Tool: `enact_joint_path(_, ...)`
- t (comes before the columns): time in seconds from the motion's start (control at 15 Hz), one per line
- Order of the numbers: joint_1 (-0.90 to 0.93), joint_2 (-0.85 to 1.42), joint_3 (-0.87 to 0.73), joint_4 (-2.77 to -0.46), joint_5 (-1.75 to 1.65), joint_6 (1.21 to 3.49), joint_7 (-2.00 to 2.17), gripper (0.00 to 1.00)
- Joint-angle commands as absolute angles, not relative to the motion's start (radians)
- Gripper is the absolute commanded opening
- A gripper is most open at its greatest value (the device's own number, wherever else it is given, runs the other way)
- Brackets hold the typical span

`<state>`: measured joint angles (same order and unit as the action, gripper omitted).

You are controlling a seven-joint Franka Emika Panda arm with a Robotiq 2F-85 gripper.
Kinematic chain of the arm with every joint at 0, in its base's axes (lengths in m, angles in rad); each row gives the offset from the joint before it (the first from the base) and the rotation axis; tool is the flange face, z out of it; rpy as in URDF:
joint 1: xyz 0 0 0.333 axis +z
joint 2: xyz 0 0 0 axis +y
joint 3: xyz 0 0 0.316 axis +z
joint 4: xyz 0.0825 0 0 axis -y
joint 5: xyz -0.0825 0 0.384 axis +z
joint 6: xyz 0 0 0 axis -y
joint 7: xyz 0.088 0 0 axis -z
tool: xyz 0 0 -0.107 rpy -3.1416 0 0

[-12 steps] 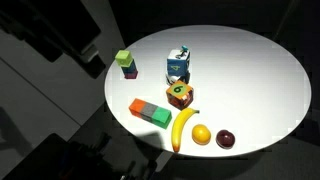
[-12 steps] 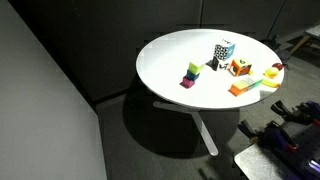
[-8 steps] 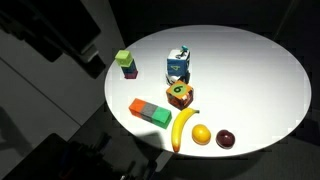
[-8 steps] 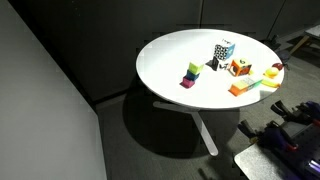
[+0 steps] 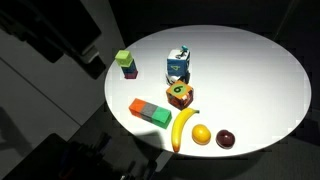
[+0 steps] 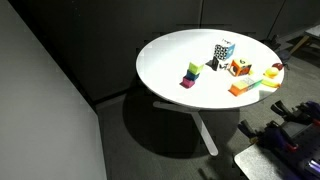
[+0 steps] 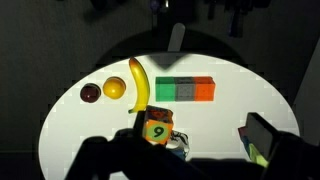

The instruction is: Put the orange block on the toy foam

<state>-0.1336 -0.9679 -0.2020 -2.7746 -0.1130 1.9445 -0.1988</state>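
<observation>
Nothing moved; orange block [image 5: 139,105] (rectangular) lies off toy foam [image 5: 178,66].

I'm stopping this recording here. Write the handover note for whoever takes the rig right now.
Gripper: open. The block is not in it.
Orange block: lying on the table, end to end with a grey block.
Toy foam: upright beside the numbered cube, nothing on top.
Done: nothing yet.
Left: reach, grasp the orange block, set it on the toy foam.
</observation>
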Motion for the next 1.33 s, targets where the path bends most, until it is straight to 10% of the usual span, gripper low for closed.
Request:
enact_joint_path(0.0, -0.129, -0.920, -0.174, -2.767, -0.113, 1.971, -0.164, 1.00)
enact_joint_path(1.27, -0.128, -0.516, -0.074, -2.693, -0.105, 2.055, 0.012, 1.00)
